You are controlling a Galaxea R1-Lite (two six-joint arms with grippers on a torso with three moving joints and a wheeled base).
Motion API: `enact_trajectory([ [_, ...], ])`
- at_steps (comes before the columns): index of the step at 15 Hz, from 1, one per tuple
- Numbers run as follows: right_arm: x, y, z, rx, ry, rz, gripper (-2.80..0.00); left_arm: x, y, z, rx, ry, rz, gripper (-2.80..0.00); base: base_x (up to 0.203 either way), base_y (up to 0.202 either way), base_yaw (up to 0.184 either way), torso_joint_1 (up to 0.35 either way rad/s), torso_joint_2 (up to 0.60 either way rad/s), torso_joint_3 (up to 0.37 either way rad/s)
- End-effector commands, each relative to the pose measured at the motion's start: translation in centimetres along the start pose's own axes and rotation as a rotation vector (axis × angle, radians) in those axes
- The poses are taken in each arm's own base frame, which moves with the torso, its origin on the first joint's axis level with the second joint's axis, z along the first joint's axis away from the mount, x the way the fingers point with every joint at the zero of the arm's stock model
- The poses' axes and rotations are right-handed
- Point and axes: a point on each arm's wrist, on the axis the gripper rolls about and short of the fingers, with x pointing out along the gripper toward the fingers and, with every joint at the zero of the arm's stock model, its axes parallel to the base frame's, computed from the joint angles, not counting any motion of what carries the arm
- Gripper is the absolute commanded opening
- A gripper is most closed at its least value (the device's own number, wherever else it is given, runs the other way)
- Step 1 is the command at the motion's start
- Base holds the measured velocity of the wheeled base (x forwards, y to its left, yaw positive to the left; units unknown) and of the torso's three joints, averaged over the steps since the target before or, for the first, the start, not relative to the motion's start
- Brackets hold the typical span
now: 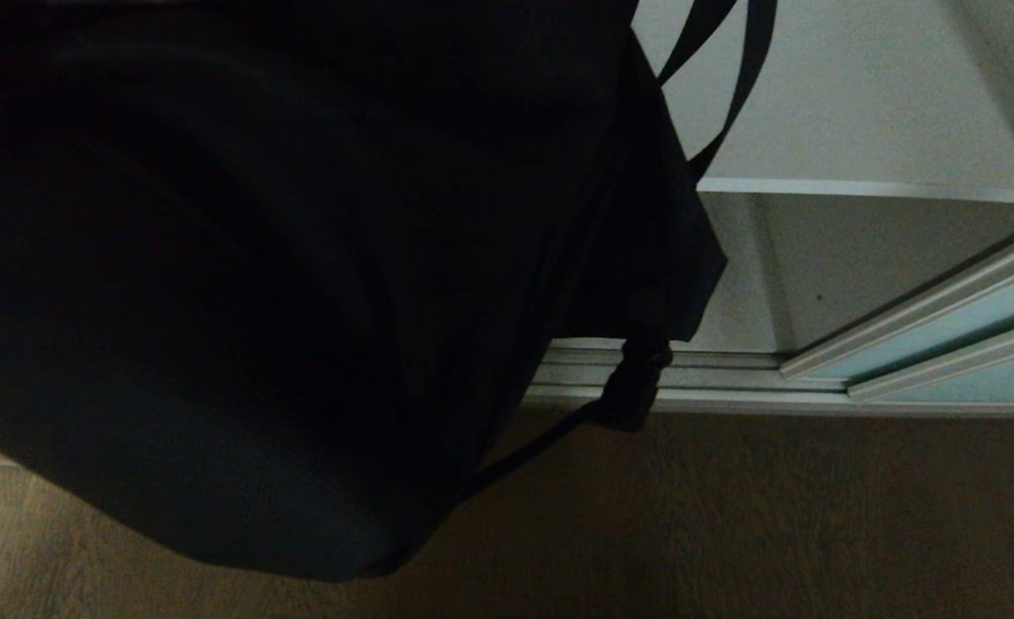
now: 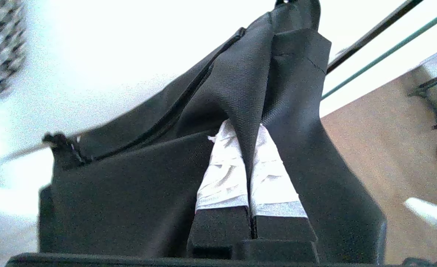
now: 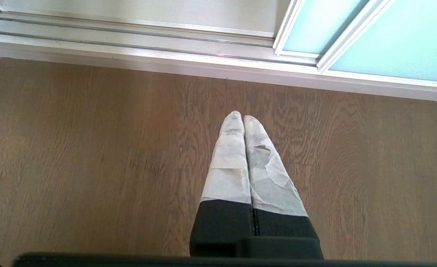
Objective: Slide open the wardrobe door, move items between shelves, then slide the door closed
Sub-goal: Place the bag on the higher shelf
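**Black cloth item held up before the open wardrobe**

Brown wood-grain floor (image 3: pixel 92 155) runs up to a silver bottom track (image 3: pixel 129 46); that track is the landmark. Beyond it, a pale shelf (image 1: pixel 859 129) inside the wardrobe. Along the track's right end stands the sliding wardrobe door (image 3: pixel 396 40), frosted blue-green glass. Black item (image 1: pixel 300 284) hangs above the track's left part, straps dangling. Left gripper (image 2: pixel 246 148) clamped on a fold of it. Right gripper (image 3: pixel 243 120) fingers together, empty, over floor just short of the track. No readable writing.
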Motion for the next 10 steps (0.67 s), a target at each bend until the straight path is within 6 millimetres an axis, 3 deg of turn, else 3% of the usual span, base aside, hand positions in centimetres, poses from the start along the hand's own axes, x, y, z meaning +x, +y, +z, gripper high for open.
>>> enact_trajectory([
  [1,0.0,0.0,0.0,0.0,-0.003,0.001,-2.8,1.8,-1.2,0.4,0.012,0.003,-0.029,-2.8,0.0,0.0,0.0,0.0,0.0,0.0],
  [5,0.0,0.0,0.0,0.0,-0.003,0.001,-2.8,2.7,-1.8,2.6,0.016,-0.062,-0.04,-2.8,0.0,0.0,0.0,0.0,0.0,0.0],
  [10,0.0,0.0,0.0,0.0,-0.003,0.001,-2.8,5.3,-2.8,4.2,-0.009,-0.118,-0.03,-2.8,0.0,0.0,0.0,0.0,0.0,0.0],
])
